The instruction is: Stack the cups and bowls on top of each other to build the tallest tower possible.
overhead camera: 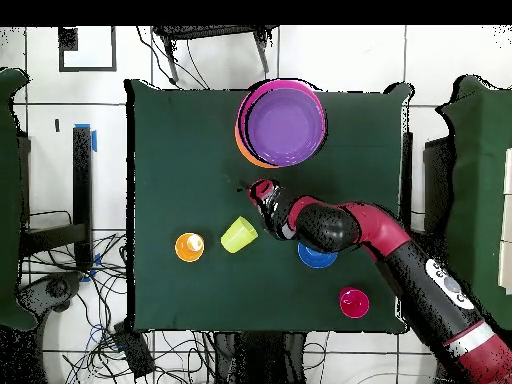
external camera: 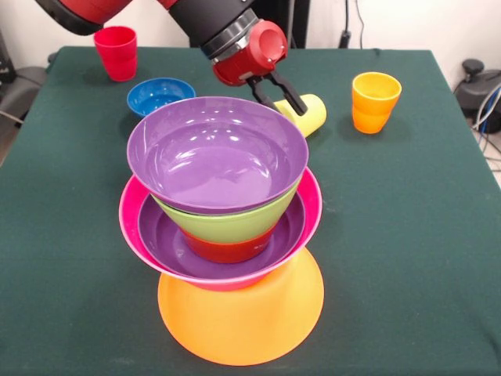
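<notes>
Tower (external camera: 227,235) nearest | claw (external camera: 283,100) apart, empty, behind it | yellow cup (external camera: 308,115) tipped beside claw | blue bowl (external camera: 160,95) beyond

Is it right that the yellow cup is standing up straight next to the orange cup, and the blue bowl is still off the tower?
Not quite. The yellow cup is lying on its side, not standing; the front view shows it tipped over just behind the claw. The rest holds: it sits near the orange cup, and the blue bowl is on the table, not on the tower.

No legible text, label, brand, number or sign on any surface in either view.
</notes>
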`<action>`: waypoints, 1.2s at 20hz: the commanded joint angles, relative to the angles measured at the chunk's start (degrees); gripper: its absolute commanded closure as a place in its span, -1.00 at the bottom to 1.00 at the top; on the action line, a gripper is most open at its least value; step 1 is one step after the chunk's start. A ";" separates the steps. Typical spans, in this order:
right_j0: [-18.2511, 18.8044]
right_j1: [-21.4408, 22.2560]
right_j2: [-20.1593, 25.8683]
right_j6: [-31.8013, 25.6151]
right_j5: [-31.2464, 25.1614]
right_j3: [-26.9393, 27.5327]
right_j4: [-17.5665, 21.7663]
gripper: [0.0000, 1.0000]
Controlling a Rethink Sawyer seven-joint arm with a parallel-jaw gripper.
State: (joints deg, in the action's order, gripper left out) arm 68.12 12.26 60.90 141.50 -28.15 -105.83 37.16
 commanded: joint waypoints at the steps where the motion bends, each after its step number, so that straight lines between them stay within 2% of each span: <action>1: -0.34 -4.60 -4.69 -16.96 -1.26 2.35 6.05 -1.00; 7: 0.05 -4.55 -5.87 -15.61 0.65 1.30 8.95 -1.00; 13: 1.25 -3.28 -5.96 -14.88 0.04 -0.38 10.71 -1.00; 24: 1.91 -3.78 -6.22 -15.55 -3.41 -2.28 10.59 -1.00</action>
State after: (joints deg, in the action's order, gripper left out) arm 71.38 9.51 59.50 141.50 -28.15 -107.16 43.82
